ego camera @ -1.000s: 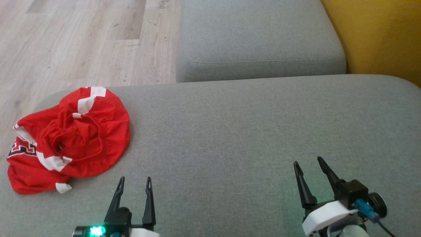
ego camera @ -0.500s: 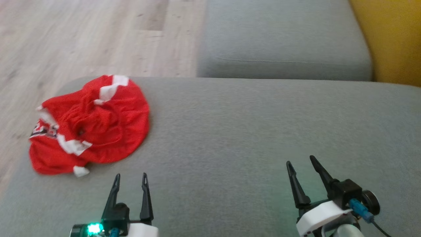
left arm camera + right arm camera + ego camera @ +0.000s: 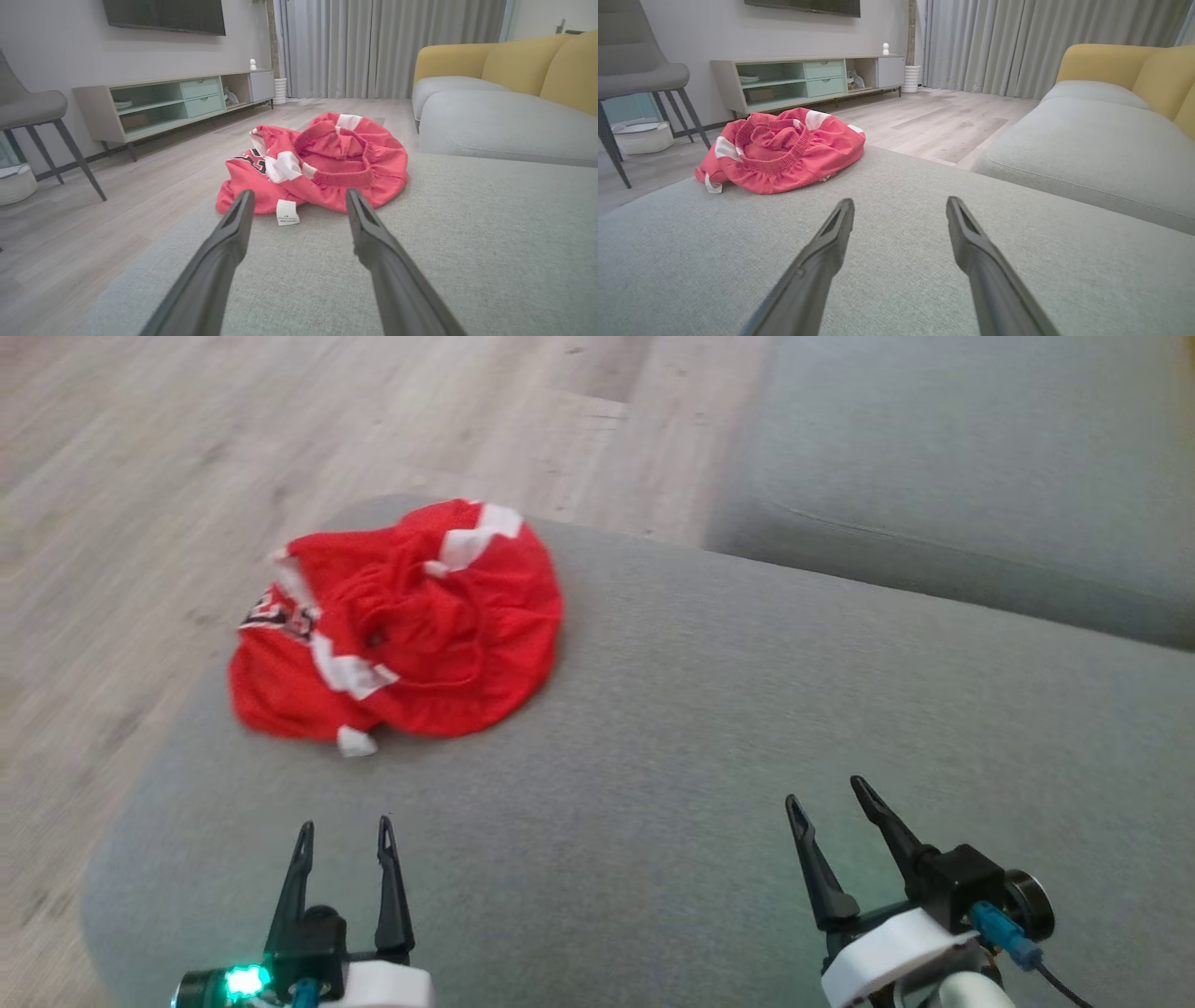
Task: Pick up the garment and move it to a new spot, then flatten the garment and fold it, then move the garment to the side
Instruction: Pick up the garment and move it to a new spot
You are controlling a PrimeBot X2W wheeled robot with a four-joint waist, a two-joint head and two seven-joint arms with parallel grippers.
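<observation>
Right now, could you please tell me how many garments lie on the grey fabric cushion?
1: a crumpled red-and-white cloth garment, far left corner of the cushion; its folds might hide another.

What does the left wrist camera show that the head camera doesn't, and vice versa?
Left wrist: a low cabinet, grey curtains and a chair beyond the garment. Head: the right gripper, open above bare cushion. Both: the crumpled red garment on the grey cushion, untouched, ahead of the open left gripper.
</observation>
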